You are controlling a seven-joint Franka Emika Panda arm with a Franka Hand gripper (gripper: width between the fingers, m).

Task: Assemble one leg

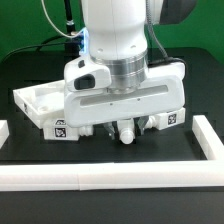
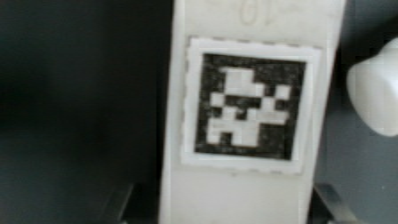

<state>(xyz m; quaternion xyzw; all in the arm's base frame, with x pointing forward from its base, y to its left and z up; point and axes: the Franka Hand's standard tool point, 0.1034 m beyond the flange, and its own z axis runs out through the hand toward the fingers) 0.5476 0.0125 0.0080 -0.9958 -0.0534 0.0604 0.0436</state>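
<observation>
In the wrist view a white leg (image 2: 249, 60) with a black-and-white square tag fills the middle and runs lengthwise between my two dark fingers (image 2: 132, 205). My gripper (image 2: 240, 208) stands low over it, with a finger close against each long side, and looks shut on it. In the exterior view the gripper (image 1: 125, 130) is down at table level in front of the tray-like piece, and only a small white part of the leg (image 1: 127, 137) shows under the hand. Its rounded peg end is visible.
The large white square tray-like piece (image 1: 30, 98) lies behind on the exterior view's left. Two more tagged legs lie beside the gripper (image 1: 60, 128) (image 1: 170, 120); a rounded white part (image 2: 375, 95) shows in the wrist view. A white border (image 1: 110, 178) frames the black table.
</observation>
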